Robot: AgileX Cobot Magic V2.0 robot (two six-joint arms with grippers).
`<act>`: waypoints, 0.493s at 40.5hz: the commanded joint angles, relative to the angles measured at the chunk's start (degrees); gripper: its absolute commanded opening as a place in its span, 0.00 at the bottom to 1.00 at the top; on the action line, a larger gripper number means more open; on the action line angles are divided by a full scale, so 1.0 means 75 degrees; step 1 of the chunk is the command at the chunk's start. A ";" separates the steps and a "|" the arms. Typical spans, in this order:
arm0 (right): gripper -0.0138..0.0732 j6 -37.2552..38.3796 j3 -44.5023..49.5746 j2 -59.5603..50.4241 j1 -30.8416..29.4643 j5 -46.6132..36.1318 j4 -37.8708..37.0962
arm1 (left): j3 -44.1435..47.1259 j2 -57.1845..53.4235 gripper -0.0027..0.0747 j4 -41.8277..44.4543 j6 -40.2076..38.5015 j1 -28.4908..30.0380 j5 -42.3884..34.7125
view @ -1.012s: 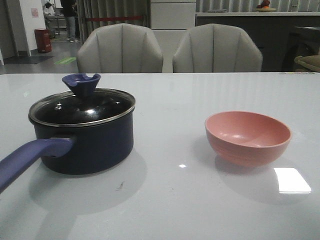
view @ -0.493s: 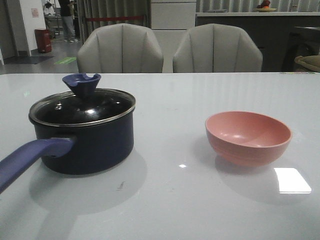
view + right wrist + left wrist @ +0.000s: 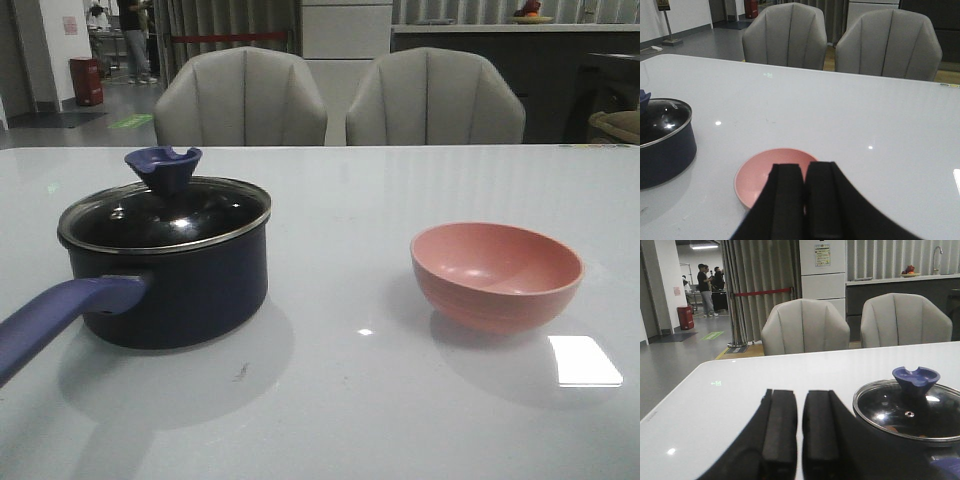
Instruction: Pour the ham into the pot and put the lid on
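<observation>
Nothing has moved since the earlier front views: pot, lid and bowl sit where they were. The navy saucepan (image 3: 175, 280) stands on the white table (image 3: 340, 400), its purple-blue handle (image 3: 60, 320) pointing toward the robot's side. The glass lid (image 3: 165, 215) with its silver rim rests squarely on the saucepan, the blue flared knob (image 3: 163, 167) upright on top. Through the glass, in the left wrist view, a few small orange specks show near the rim, likely the ham (image 3: 892, 429), though they are too small to be sure. The left gripper (image 3: 800, 427) hangs just beside the saucepan and apart from it, its two black fingers nearly together with only a thin slit between them, holding nothing. The right gripper (image 3: 804, 192) is likewise closed down to a narrow gap and empty; the pink bowl (image 3: 496, 275) lies just beyond its fingertips, with no contents visible. Two grey chairs (image 3: 240, 97) stand behind the table.
</observation>
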 commanded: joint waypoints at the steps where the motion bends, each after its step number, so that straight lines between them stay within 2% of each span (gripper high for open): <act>1: 0.33 -0.0067 -0.0221 0.0034 0.0010 -0.0614 -0.0007 | 0.0169 0.0079 0.20 -0.0018 -0.0099 0.0003 -0.0576; 5: 0.33 -0.0075 -0.0131 0.0022 0.0001 -0.0614 -0.0035 | 0.0169 0.0079 0.20 -0.0018 -0.0099 0.0003 -0.0576; 10: 0.33 -0.0068 0.0065 -0.0266 -0.0325 -0.0614 -0.0950 | 0.0169 0.0079 0.20 -0.0018 -0.0099 0.0003 -0.0576; 20: 0.33 0.0114 0.0900 -0.2207 -0.1217 -0.0266 -0.1073 | 0.0169 0.0079 0.20 -0.0018 -0.0099 0.0003 -0.0576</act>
